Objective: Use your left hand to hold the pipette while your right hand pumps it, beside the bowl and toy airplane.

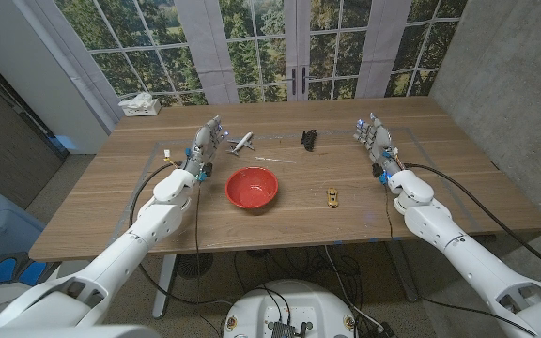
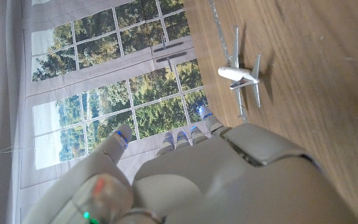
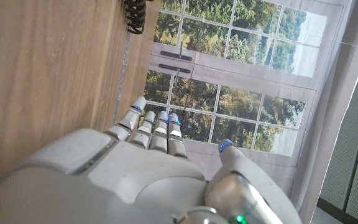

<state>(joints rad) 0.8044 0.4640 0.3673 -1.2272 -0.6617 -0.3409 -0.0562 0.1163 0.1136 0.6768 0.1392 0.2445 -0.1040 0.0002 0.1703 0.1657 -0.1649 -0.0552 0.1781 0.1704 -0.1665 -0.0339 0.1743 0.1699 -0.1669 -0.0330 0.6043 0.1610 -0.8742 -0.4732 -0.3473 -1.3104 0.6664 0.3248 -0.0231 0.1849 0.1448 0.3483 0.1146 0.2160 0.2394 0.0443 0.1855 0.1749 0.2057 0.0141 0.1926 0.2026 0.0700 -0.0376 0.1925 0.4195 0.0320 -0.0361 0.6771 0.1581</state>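
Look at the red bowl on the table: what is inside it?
Nothing shows inside the red bowl: the head view looks down onto its bare red interior. The table under its base is covered, so that cannot be seen.

A robot lab or office corner: wooden table [image 1: 111, 202], bare concrete wall [image 1: 505, 66], tall paned windows [image 1: 252, 38].

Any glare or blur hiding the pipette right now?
Head view: even daylight, soft shadows, sharp; a thin pale streak lies beside the toy airplane, too small to tell. Left wrist view: the left hand looms soft, airplane crisp. Right wrist view: bright windows, no washout.
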